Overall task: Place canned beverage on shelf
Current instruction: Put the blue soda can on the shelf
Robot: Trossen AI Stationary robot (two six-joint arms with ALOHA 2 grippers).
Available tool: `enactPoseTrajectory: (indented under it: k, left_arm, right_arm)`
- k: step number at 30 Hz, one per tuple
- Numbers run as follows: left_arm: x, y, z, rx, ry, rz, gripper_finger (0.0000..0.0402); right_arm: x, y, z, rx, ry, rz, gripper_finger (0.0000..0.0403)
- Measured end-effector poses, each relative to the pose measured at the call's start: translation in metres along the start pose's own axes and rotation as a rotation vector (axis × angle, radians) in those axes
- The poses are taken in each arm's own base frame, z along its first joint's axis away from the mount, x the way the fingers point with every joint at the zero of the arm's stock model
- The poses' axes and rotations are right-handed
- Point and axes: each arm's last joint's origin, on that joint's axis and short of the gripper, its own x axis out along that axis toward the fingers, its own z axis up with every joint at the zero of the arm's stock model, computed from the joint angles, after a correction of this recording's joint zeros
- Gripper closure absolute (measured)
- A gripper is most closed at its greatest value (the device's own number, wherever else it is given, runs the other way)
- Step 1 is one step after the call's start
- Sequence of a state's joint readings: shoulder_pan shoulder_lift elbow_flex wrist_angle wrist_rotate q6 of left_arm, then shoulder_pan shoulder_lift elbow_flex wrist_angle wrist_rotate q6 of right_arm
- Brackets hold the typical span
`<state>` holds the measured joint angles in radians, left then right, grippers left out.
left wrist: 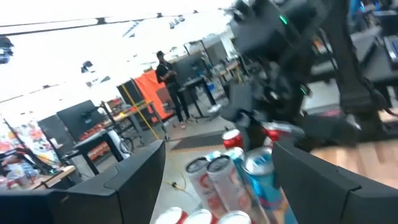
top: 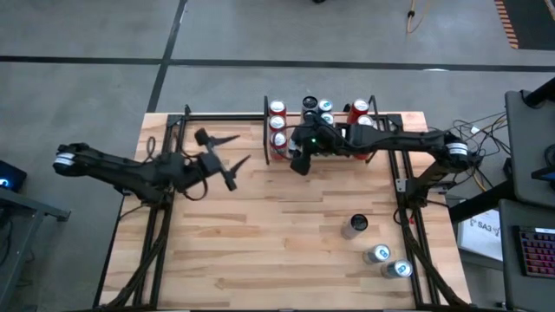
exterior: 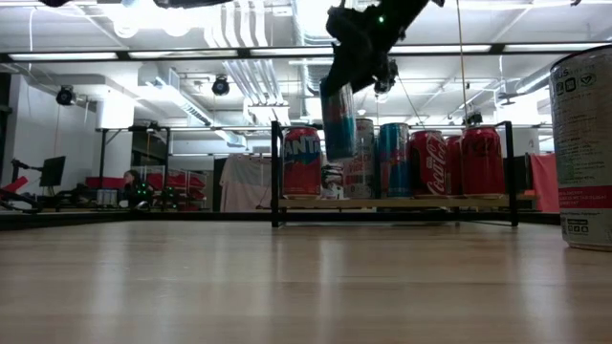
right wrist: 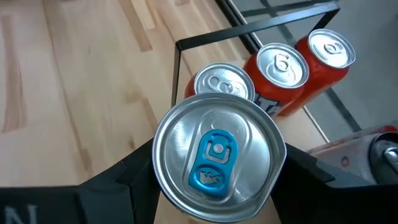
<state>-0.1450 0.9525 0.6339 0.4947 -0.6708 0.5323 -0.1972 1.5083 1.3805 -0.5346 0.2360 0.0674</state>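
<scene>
Overhead, I saw my right gripper (top: 299, 162) clenched on a tall blue can (right wrist: 216, 157) with a blue tab, held in the air just in front of the shelf (exterior: 392, 203), which already carried several cans. My left gripper (top: 224, 154) hung released over the table's (top: 260, 251) left side.

— Any labels you can read?
— From my low view, "Fanta" on a red can (exterior: 302, 161) and "Coca-Cola" on a red can (exterior: 429, 162), both on the shelf (exterior: 392, 203). Other print is too small.
</scene>
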Motion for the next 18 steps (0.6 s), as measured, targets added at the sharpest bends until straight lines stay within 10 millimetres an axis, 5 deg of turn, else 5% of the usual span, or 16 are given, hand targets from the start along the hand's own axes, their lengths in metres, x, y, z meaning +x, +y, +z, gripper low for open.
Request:
enactPoseTrajectory:
  k: [18]
  left_arm:
    - [-0.022,0.019,-0.004,-0.047,-0.048,0.033,0.0123]
  right_arm:
    - [0.037,-0.006,-0.044,0.158,-0.050,-0.176,0.0182]
